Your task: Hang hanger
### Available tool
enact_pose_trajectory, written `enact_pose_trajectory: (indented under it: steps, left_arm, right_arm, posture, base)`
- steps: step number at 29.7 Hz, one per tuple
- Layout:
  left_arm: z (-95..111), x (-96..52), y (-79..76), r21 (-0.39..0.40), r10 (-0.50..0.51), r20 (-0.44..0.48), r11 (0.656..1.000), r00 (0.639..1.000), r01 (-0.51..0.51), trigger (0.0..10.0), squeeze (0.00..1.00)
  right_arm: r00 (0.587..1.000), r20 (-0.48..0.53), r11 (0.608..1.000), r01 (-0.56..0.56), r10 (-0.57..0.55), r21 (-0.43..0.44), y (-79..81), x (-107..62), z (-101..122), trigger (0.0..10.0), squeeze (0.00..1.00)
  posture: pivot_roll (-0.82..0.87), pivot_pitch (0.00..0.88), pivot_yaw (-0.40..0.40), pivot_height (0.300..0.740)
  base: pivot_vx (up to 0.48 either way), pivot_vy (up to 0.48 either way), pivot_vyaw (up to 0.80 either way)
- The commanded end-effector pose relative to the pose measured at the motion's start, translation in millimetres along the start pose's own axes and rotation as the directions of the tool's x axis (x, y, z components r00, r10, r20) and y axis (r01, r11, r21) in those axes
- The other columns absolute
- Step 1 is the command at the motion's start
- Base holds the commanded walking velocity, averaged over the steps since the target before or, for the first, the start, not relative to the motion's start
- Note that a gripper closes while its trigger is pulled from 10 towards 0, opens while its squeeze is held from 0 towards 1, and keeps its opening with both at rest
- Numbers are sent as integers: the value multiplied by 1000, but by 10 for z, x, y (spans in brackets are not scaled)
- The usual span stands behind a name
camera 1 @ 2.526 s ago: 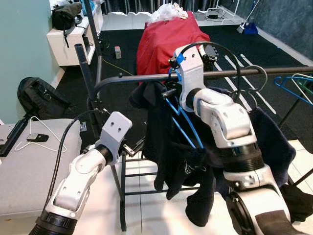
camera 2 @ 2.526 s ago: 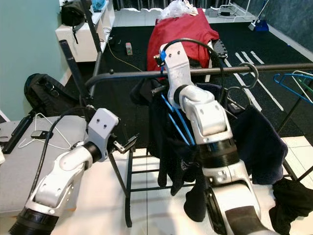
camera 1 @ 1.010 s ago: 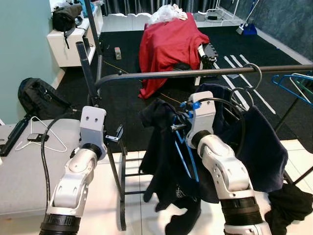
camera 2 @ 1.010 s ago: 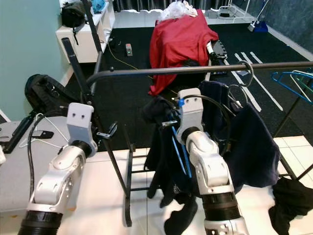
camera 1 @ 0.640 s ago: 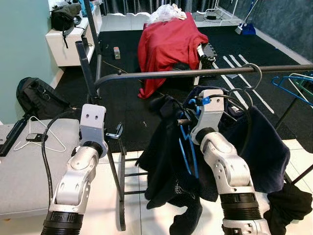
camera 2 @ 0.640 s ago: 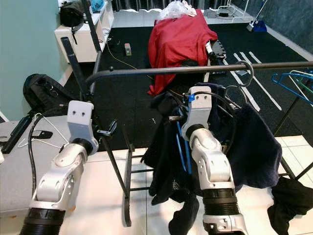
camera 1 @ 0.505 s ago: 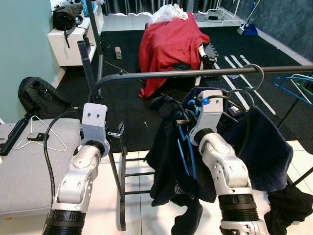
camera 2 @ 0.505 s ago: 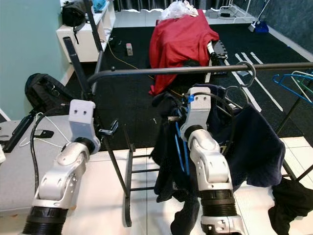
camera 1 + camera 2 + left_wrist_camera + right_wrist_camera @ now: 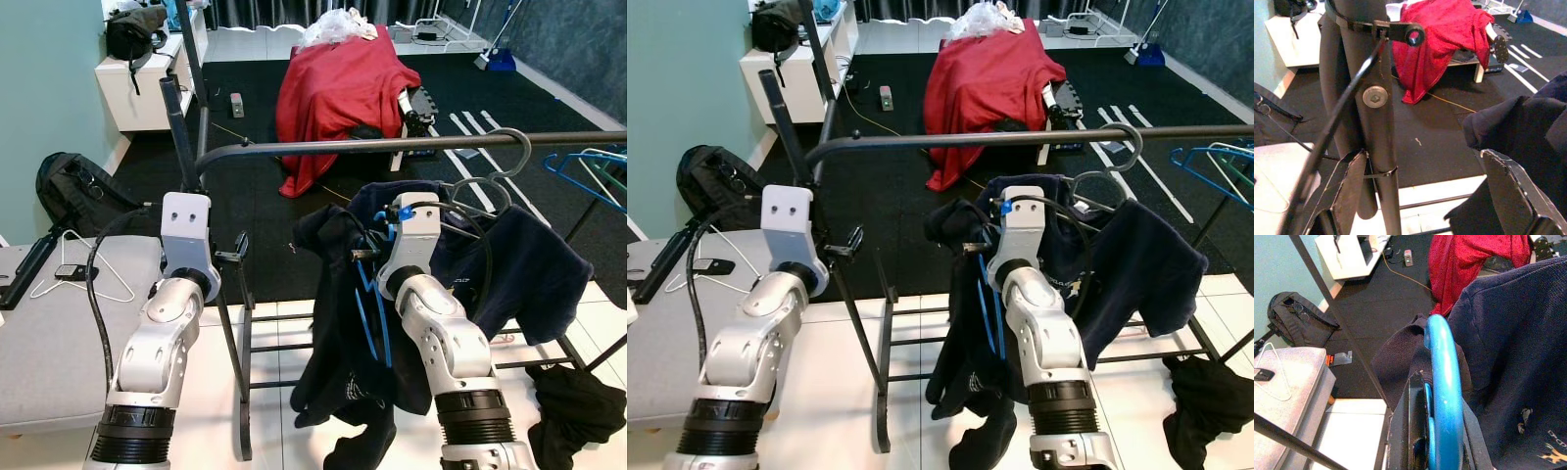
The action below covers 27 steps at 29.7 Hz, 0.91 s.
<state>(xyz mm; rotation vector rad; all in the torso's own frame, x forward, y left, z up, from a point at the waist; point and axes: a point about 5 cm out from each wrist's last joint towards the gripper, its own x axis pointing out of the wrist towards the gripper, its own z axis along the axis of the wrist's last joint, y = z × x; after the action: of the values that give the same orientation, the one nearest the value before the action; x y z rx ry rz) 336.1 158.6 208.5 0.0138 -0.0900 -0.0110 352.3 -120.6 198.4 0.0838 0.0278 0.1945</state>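
A blue plastic hanger (image 9: 369, 305) draped with a black garment (image 9: 328, 294) hangs from my right gripper (image 9: 1442, 431), which is shut on the hanger's neck (image 9: 1441, 382). It sits well below the black rail (image 9: 392, 146) of the clothes rack. A navy shirt (image 9: 524, 269) on a wire hanger (image 9: 505, 157) hangs from the rail just to its right. My left gripper (image 9: 238, 257) is open beside the rack's upright post (image 9: 1376, 137) and holds nothing.
A grey table (image 9: 59, 343) at the left bears a white wire hanger (image 9: 83, 274) and a phone. A black bag (image 9: 78, 191) lies on the floor. A red cover (image 9: 338, 78) lies beyond the rack, blue and green hangers (image 9: 588, 171) hang far right, and dark clothes (image 9: 578, 421) lie below.
My right gripper has come down from the rail with the blue hanger and garment. My left gripper has moved toward the rack's post. The navy shirt has swung to the right.
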Motion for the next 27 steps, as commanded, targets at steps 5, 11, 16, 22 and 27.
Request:
enact_pose_trajectory:
  steps: [5,11,16,22,27]
  left_arm:
    - [-24,5,18,-15,20,-18,1000,1000,-20,10000,0]
    - [-24,-8,-1,2,-5,-23,1000,1000,5,10000,0]
    - [-30,-17,2,-2,-10,-29,1000,1000,10,10000,0]
    - [-33,-26,29,3,-5,-33,1000,999,6,10000,0]
    - [-46,-25,20,3,-2,-36,1000,999,2,10000,0]
  right_arm:
    - [999,38,1000,-8,7,7,32,21,66,10000,0]
    - [999,45,1000,4,-4,8,18,22,68,10000,0]
    - [999,48,1000,13,-14,8,6,23,78,10000,0]
    - [999,41,1000,16,-16,8,0,14,60,10000,0]
    - [999,41,1000,14,-15,6,7,24,58,10000,0]
  posture:
    - [10,152,-3,740]
    - [12,144,5,740]
    - [8,142,13,740]
    - [14,142,9,740]
    - [18,141,8,740]
  base:
    - [0,0,0]
    - [0,0,0]
    - [-105,0,0]
    - [-319,0,0]
    - [-388,0,0]
